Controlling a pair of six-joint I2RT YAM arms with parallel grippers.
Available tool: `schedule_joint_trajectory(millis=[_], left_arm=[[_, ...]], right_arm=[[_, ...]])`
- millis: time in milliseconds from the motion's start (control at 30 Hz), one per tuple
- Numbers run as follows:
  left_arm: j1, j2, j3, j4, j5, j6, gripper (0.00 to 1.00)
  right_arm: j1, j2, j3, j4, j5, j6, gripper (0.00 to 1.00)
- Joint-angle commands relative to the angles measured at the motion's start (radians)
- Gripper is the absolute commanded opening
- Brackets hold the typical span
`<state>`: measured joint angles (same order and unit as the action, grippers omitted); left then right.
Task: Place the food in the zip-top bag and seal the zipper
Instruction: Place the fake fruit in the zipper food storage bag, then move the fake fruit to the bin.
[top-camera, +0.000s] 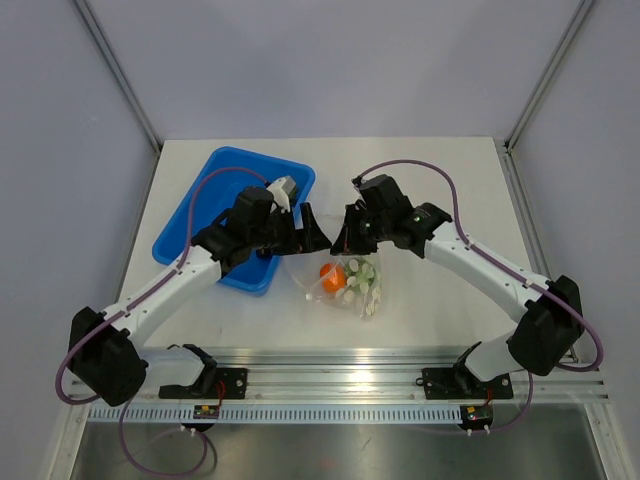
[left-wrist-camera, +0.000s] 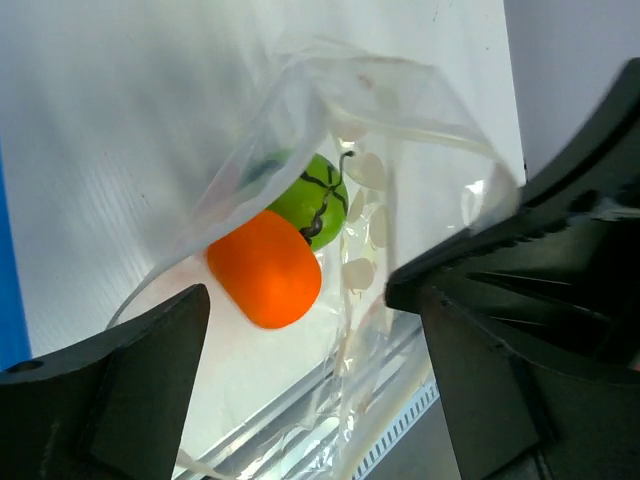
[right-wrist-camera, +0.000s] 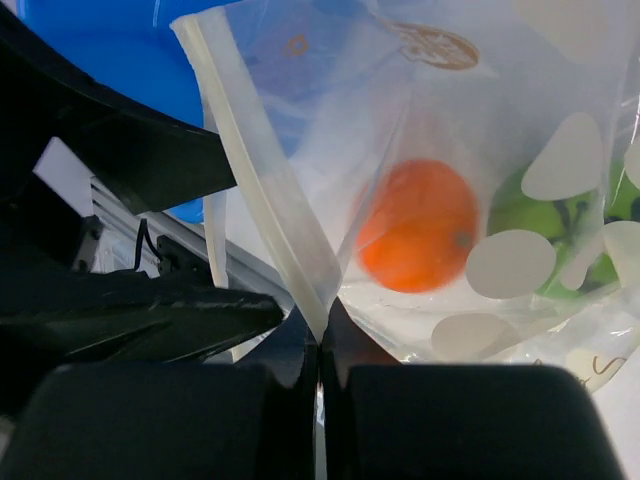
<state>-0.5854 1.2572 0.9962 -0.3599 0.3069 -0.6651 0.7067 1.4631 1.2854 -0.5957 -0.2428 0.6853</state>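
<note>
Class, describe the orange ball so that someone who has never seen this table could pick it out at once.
Start at the blue tray on the left of the white table; just to its right is a clear bag printed with white dots. Inside it sits the orange ball, touching a green striped ball. It alone is plain, smooth orange.
</note>
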Motion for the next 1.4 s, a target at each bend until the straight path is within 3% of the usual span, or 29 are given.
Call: schedule_joint_trajectory(millis=[0, 67, 100, 200, 333, 433, 533, 600, 733, 1000, 1367], left_arm=[[-0.005, -0.039, 0.102, -0.013, 0.035, 0.064, 0.88], [-0.005, -0.062, 0.149, -0.049, 0.011, 0.096, 0.85], [-0.004, -0.073, 0.168, -0.085, -0.002, 0.131, 0.76], [0.030, -0.110, 0.212, -0.149, -0.069, 0.162, 0.61], [0.223, -0.087, 0.225, -0.198, -0.069, 0.163, 0.57], [0.315, -0.009, 0.257, -0.247, -0.112, 0.197, 0.66], [0.326, 0.129, 0.343, -0.318, -0.254, 0.269, 0.76], [0.328, 0.230, 0.383, -0.343, -0.276, 0.318, 0.80], [0.329, 0.362, 0.482, -0.350, -0.299, 0.395, 0.99], [0.329, 0.525, 0.565, -0.294, -0.413, 0.539, 0.99], [0.366, 0.673, 0.641, -0.363, -0.374, 0.501, 0.96]], right_arm=[[-0.001, -0.029, -0.014, 0.013, 0.034, 0.007, 0.00], [-0.001, -0.030, -0.015, 0.007, 0.043, 0.005, 0.00], [-0.003, -0.032, -0.017, 0.004, 0.046, 0.003, 0.00], [0.000, -0.041, -0.017, -0.007, 0.066, -0.003, 0.00], [-0.001, -0.069, -0.009, -0.055, 0.132, -0.026, 0.00], [-0.001, -0.086, -0.001, -0.096, 0.166, -0.046, 0.00], [-0.001, -0.086, -0.001, -0.115, 0.194, -0.050, 0.00], [-0.001, -0.075, -0.001, -0.116, 0.191, -0.050, 0.00], [-0.001, -0.041, 0.026, -0.139, 0.188, -0.036, 0.00], [-0.001, 0.031, 0.123, -0.188, 0.214, -0.021, 0.00], [0.000, 0.101, 0.180, -0.187, 0.183, -0.026, 0.00]])
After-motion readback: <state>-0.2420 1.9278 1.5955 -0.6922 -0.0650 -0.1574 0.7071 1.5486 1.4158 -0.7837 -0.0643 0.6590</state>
